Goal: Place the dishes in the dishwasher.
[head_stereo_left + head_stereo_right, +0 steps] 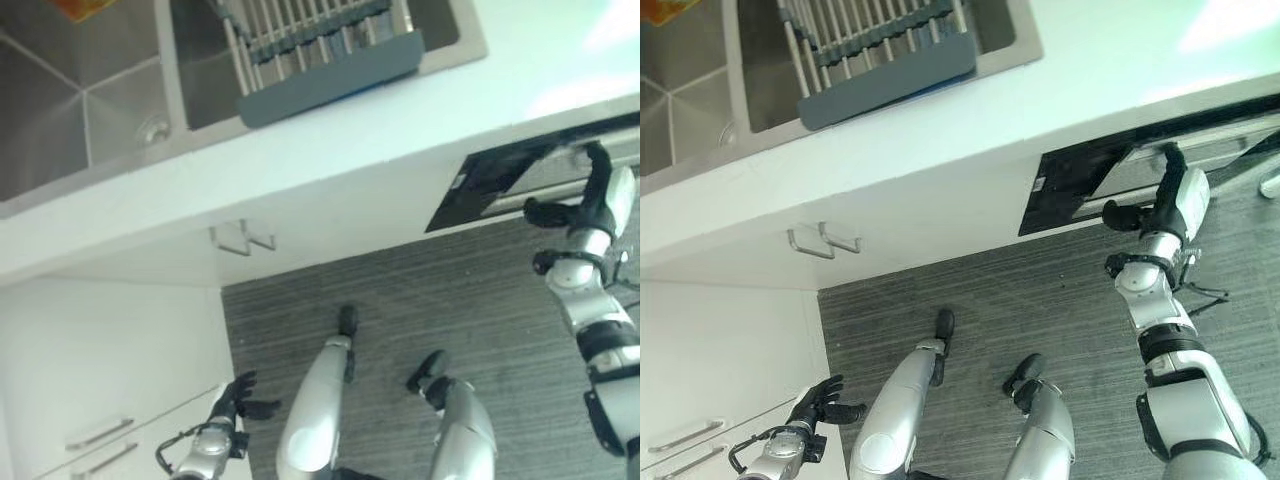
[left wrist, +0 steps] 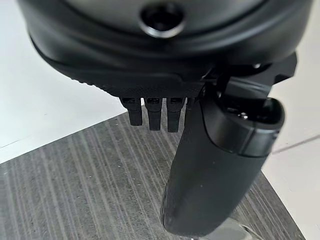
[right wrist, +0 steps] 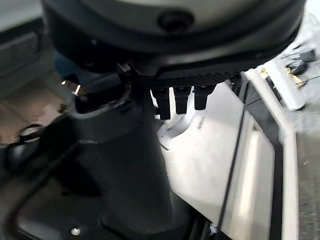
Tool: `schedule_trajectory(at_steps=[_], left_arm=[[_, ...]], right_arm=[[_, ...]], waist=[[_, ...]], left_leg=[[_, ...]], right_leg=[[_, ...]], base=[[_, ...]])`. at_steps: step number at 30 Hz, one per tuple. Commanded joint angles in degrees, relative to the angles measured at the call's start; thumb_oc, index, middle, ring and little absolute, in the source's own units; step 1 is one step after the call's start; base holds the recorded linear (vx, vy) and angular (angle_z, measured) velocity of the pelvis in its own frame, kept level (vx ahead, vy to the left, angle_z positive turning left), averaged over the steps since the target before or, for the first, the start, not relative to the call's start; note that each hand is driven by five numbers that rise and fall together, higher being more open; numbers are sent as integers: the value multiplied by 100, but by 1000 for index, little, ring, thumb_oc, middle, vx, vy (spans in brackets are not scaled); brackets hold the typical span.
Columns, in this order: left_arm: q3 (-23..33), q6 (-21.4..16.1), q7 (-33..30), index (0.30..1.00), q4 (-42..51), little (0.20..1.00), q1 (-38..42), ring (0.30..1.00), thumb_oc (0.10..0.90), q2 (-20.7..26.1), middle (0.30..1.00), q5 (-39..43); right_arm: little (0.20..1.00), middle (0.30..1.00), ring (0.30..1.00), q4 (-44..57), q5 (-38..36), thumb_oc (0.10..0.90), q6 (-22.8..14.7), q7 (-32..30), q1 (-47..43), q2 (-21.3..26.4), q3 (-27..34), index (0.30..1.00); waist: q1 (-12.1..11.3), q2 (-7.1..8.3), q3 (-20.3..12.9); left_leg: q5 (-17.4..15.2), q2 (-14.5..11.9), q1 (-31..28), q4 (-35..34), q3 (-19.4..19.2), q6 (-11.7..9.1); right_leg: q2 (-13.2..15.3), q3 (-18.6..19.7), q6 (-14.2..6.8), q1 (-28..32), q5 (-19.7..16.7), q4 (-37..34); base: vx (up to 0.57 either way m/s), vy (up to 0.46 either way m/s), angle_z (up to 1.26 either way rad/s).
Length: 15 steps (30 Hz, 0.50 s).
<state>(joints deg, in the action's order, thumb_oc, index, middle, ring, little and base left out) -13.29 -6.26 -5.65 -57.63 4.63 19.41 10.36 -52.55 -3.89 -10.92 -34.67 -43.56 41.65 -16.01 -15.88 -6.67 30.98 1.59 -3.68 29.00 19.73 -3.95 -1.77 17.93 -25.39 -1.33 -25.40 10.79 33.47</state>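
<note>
I am taking the dishwasher (image 1: 1090, 175) as my landmark: it is sitting under the white counter (image 1: 1110, 80), its door cracked open at the top. My right hand (image 1: 1165, 200) is reaching up to that top edge, fingers spread open at the lip and thumb sticking out to the side, so I am reading it as open at the door edge. The grey rack (image 1: 315, 45) is resting empty across the sink (image 1: 80, 110), well away from the dishwasher, up on the counter. My left hand (image 1: 238, 400) is hanging loose and spread, far from the dishwasher by the drawers (image 1: 100, 440). I am worrying that the open fingers may slip off the lip, or that the door may drop fast.
</note>
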Motion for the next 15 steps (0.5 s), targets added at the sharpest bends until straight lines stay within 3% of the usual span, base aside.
schedule_trajectory(at_steps=[1, 5, 9, 12, 15], left_arm=[[-168, -7, -62, 900, 399, 900, -330, 900, 800, 504, 900, -149], [-146, -117, 57, 900, 470, 900, -423, 900, 800, 578, 900, 211], [181, -118, 554, 900, 453, 900, -527, 900, 800, 464, 900, 1447], [558, -68, 1008, 900, 530, 900, -592, 900, 800, 256, 900, 2393], [854, -363, 1095, 900, 644, 900, -603, 900, 800, 117, 900, 2649]], right_arm=[[900, 900, 900, 1288, 979, 800, -1153, -8, -2007, 958, -702, 900], [900, 900, 900, 1189, 747, 800, -1012, 34, -2341, 1013, -979, 900], [900, 900, 900, 1194, 521, 800, -995, 187, -2170, 937, -855, 900], [900, 900, 900, 1356, 410, 800, -996, 372, -1519, 714, -498, 900], [900, 900, 900, 1518, 432, 800, -1090, 624, -450, 285, 18, 900]], waist=[[-307, -156, -119], [-455, -119, -119], [-481, -92, -119], [-422, -85, -119], [-294, -66, -119]], left_leg=[[-233, 166, -362, -254, 2, 272], [-224, 224, -305, -254, 64, 322], [-245, 237, -314, -254, 98, 332], [-292, 218, -413, -254, 75, 320], [-361, 196, -627, -254, 53, 291]], right_leg=[[-138, 23, -236, 364, 357, 530], [-101, -98, -241, 429, 311, 480], [-106, -123, -260, 494, 274, 396], [-101, -135, -298, 606, 250, 265], [-119, -125, -369, 831, 173, 31]], base=[[49, 28, 18], [37, 18, 16], [13, 6, 7], [5, 25, 4], [9, 38, 8]])
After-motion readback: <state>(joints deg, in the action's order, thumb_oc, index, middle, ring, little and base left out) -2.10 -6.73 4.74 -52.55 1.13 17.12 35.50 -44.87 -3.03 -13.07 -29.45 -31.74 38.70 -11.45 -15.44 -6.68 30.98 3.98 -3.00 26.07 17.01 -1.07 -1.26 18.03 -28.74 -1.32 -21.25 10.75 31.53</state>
